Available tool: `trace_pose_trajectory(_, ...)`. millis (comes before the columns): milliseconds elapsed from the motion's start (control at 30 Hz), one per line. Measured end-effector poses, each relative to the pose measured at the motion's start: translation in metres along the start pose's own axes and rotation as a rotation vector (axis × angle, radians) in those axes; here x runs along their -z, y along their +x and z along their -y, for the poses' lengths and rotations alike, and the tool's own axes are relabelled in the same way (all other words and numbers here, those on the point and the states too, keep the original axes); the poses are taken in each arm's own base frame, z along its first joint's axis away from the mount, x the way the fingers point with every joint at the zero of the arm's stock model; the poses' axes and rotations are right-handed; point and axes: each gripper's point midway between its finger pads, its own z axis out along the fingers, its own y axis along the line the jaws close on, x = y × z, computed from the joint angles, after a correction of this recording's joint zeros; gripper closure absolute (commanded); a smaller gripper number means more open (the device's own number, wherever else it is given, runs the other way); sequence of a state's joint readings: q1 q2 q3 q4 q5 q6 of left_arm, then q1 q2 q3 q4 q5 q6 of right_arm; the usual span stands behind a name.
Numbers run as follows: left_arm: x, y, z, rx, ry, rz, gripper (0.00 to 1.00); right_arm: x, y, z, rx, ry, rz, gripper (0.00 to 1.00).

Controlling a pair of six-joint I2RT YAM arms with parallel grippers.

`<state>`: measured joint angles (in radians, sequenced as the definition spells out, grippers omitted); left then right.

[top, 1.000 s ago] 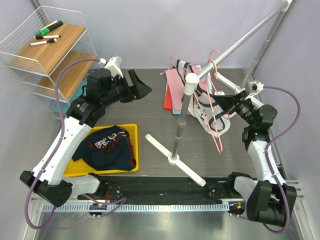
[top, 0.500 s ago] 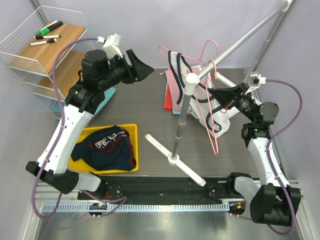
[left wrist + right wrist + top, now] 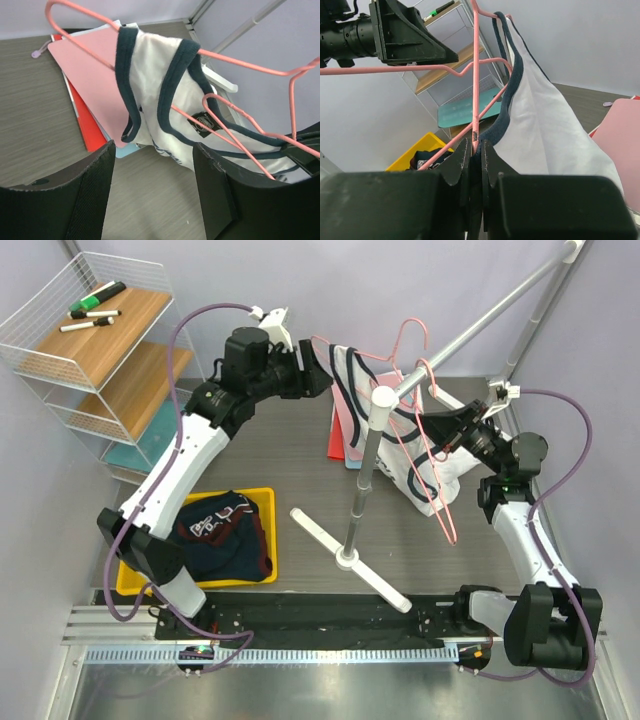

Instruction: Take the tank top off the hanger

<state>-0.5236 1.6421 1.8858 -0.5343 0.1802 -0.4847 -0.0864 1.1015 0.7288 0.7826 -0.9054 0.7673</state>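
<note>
A white tank top (image 3: 425, 462) with navy trim hangs on a pink wire hanger (image 3: 446, 512) beside the rail stand. My right gripper (image 3: 455, 432) is shut on the hanger wire (image 3: 475, 80) and holds it up; the tank top (image 3: 547, 125) drapes mostly to its left. My left gripper (image 3: 320, 376) is open and empty, just left of the raised strap (image 3: 345, 365). In the left wrist view the gripper (image 3: 152, 160) sits below the tank top (image 3: 150, 95), apart from it, with the hanger (image 3: 240, 60) running through the straps.
A white stand (image 3: 362, 475) with a slanted metal rail (image 3: 500, 305) is in the middle. Red and pink folders (image 3: 343, 430) lie behind it. A yellow tray (image 3: 262, 502) holds a dark garment at left. A wire shelf (image 3: 60, 350) stands far left.
My left arm has swung right and up, close to the tank top's strap. My right gripper has raised and tilted the hanger, lifting the tank top's left end.
</note>
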Motion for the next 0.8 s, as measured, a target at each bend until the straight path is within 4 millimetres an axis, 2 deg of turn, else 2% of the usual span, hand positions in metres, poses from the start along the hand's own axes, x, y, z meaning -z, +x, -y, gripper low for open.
trace_pose_trajectory(67,-0.007,0.002,-0.003,-0.017,-0.018,-0.001,0.32,-0.003,0.003,0.001,-0.008,-0.006,-0.009,0.99)
trace_pose_trajectory(233,-0.019,-0.002,-0.007,-0.036,-0.045,0.014,0.31,-0.013,0.011,0.002,-0.025,-0.038,-0.041,0.99)
trace_pose_trajectory(600,-0.042,0.006,-0.038,-0.054,-0.172,0.014,0.36,-0.026,0.026,0.009,-0.053,-0.093,-0.067,0.99)
trace_pose_trajectory(800,-0.054,0.005,-0.045,-0.056,-0.199,0.018,0.29,-0.028,0.026,0.008,-0.057,-0.113,-0.062,0.99)
